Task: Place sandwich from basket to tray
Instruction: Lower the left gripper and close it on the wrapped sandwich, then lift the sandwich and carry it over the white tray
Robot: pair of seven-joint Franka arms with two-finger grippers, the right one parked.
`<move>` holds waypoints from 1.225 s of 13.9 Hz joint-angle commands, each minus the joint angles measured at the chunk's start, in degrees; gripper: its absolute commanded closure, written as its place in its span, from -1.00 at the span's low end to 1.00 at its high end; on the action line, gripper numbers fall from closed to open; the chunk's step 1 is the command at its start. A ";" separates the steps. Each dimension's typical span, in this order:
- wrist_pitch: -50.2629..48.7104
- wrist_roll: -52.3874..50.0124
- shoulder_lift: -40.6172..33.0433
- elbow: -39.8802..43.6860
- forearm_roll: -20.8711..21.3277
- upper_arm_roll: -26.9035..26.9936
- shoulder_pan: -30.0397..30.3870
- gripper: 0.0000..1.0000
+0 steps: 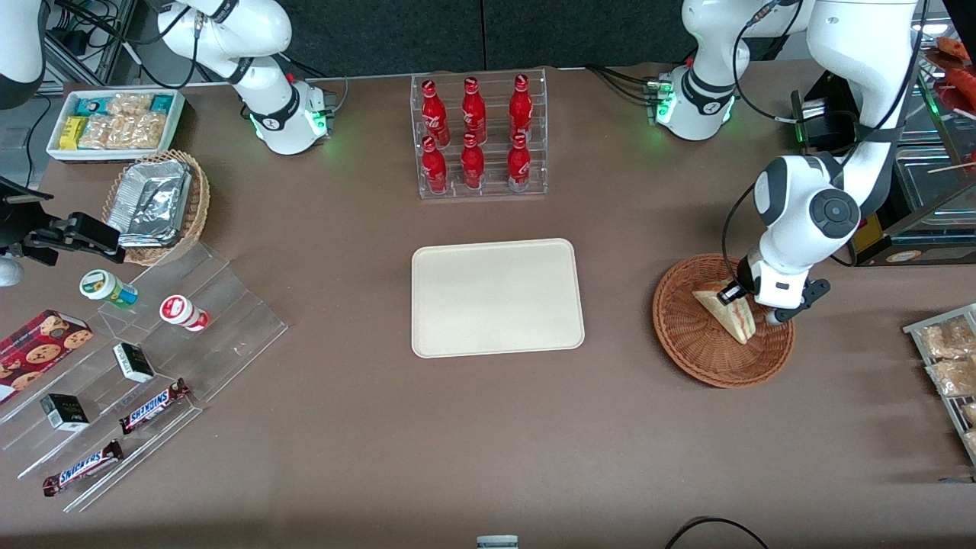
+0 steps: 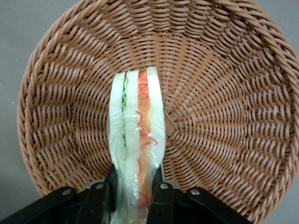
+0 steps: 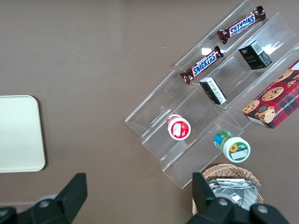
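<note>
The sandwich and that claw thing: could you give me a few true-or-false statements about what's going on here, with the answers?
1. The claw is shut on the sandwich. True.
2. The sandwich already lies on the tray. False: it is over the basket, and nothing lies on the tray.
3. The sandwich filling shows red-orange and green layers. True.
4. The basket stands on the tray. False: it stands on the table, apart from the tray, toward the working arm's end.
5. The red bottles stand nearer to the front camera than the tray. False: they stand farther from it, in a clear rack.
</note>
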 commanded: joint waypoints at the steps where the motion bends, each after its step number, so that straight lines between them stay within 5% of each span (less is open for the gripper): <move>1: -1.87 -0.43 -1.29 0.14 1.13 -0.06 0.33 1.00; 4: -4.23 -0.51 -1.02 3.21 1.13 0.03 0.07 1.00; 10: -32.97 -0.34 -0.23 21.83 1.22 -0.23 -3.70 1.00; 14: -32.99 -0.51 -0.14 22.56 0.34 -0.41 -11.78 1.00; 17: -32.73 -0.42 2.30 24.83 -4.22 -1.20 -19.42 1.00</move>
